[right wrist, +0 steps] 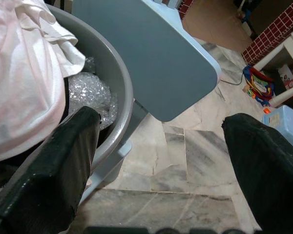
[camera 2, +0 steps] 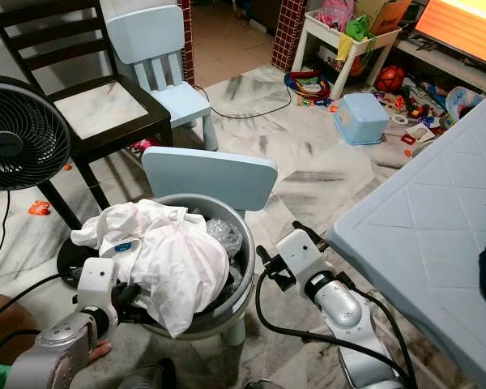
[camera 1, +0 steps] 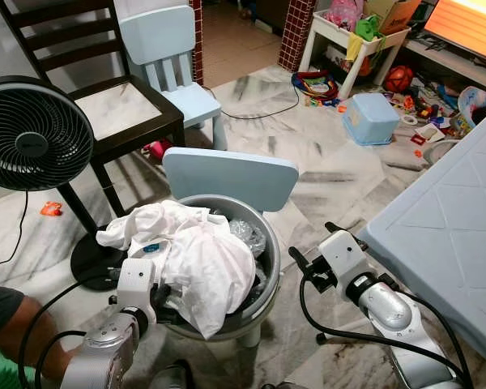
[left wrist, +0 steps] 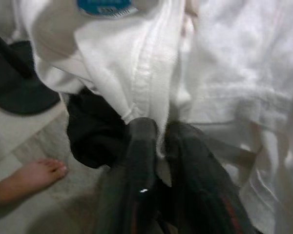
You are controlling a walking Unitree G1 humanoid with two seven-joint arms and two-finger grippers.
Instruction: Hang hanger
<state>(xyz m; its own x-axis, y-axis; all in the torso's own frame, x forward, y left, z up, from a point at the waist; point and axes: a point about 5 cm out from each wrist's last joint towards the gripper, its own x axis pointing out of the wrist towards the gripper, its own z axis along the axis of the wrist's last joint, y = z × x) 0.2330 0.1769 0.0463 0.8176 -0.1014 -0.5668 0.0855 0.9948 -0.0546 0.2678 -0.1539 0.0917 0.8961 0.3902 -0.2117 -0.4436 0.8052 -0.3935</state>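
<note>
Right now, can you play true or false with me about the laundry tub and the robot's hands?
1. The grey tub sits on a small light blue chair. True.
2. The left hand is pinching white cloth. True; its two fingers close on a fold at the tub's near side.
3. The right hand is holding a hanger. False; its fingers are spread wide with nothing between them, beside the tub.
4. The black fan stands to the robot's right. False; it stands on the left, by the dark wooden chair.
5. A person's bare foot is on the floor near the tub. True.
</note>
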